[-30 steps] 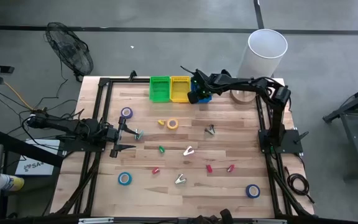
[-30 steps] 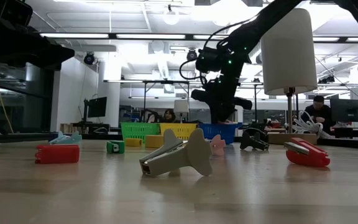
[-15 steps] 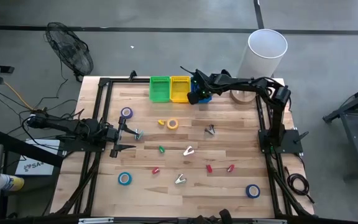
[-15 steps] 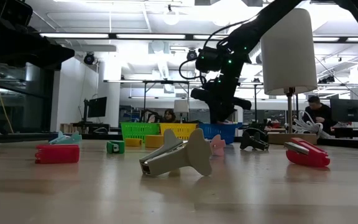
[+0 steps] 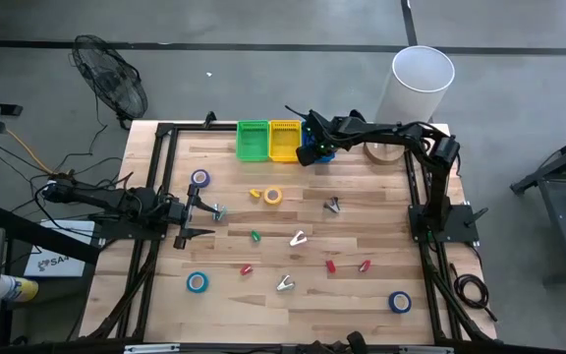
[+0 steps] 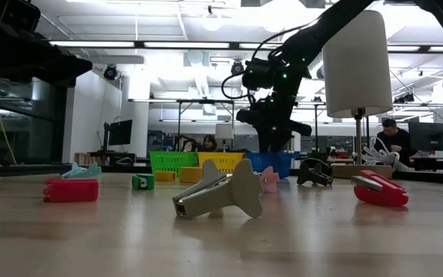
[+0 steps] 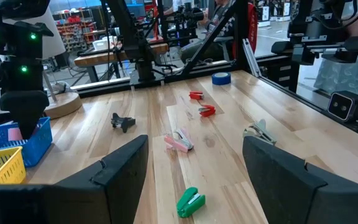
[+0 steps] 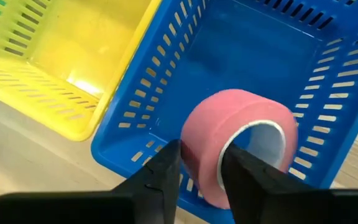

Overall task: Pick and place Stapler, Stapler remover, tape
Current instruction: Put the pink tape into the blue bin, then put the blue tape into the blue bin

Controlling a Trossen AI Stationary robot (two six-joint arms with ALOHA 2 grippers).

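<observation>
My right gripper (image 8: 201, 171) hangs over the blue basket (image 8: 253, 56) at the table's far edge, opening to let go of a pink tape roll (image 8: 241, 137). In the high view the gripper (image 5: 309, 148) hides the roll. On the wood lie more tape rolls, purple (image 5: 199, 178), yellow (image 5: 273, 196) and blue (image 5: 197, 282), and small staplers in green (image 5: 255, 236) and red (image 5: 330, 265). Claw-shaped staple removers (image 5: 298, 238) are scattered among them. My left gripper (image 5: 207, 218) waits open and level at the table's left side. My right gripper has the pink roll's wall (image 8: 199, 144) between its two fingers, one finger (image 8: 244, 168) in the open centre and the other (image 8: 163, 174) on the outside. The fingers slant down from above. The roll is tilted, above the blue basket's floor.
A yellow basket (image 5: 284, 140) and a green one (image 5: 252, 139) stand left of the blue one. A lamp's round wooden base (image 5: 379, 151) and a tall white cylinder (image 5: 423, 79) are at the far right. A second blue roll (image 5: 399, 301) lies near the front right.
</observation>
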